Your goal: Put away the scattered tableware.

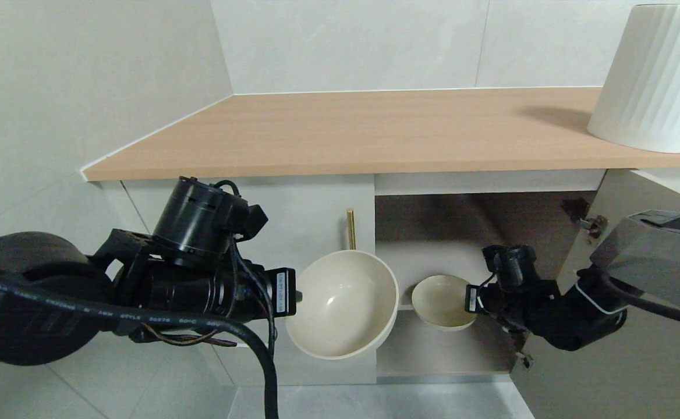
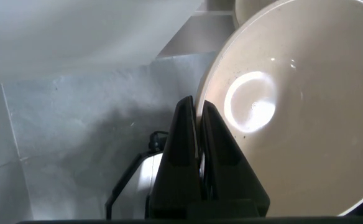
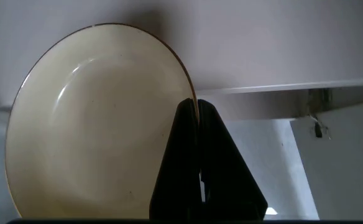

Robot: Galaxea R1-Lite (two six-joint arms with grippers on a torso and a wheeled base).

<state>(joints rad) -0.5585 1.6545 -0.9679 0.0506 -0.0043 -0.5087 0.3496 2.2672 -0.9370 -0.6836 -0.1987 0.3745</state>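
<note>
Item one: large cream-coloured, round, deep bowl (image 1: pixel 343 302), clamped by its rim between the closed fingers of the left gripper (image 1: pixel 298 295) and held tilted in the air in front of the shut left cabinet door (image 1: pixel 305 215), just beside the brass bar handle (image 1: pixel 351 228); not yet stowed. Item two: smaller cream-coloured shallow bowl with a thin dark rim (image 1: pixel 442 301), pinched at its edge by the closed right gripper (image 1: pixel 469 298), located within the opening of the open white under-counter cabinet (image 1: pixel 462 233), about level with the inner shelf; whether it rests on the shelf or hangs just above it cannot be told. Status, as judged: task part-way. The small bowl is at or near its storage place and awaits release; the large bowl is outside the opening and is to be carried in beside it. The wooden countertop (image 1: pixel 375 128) bears a white ribbed cylindrical container (image 1: pixel 654 75) at its right end.
</note>
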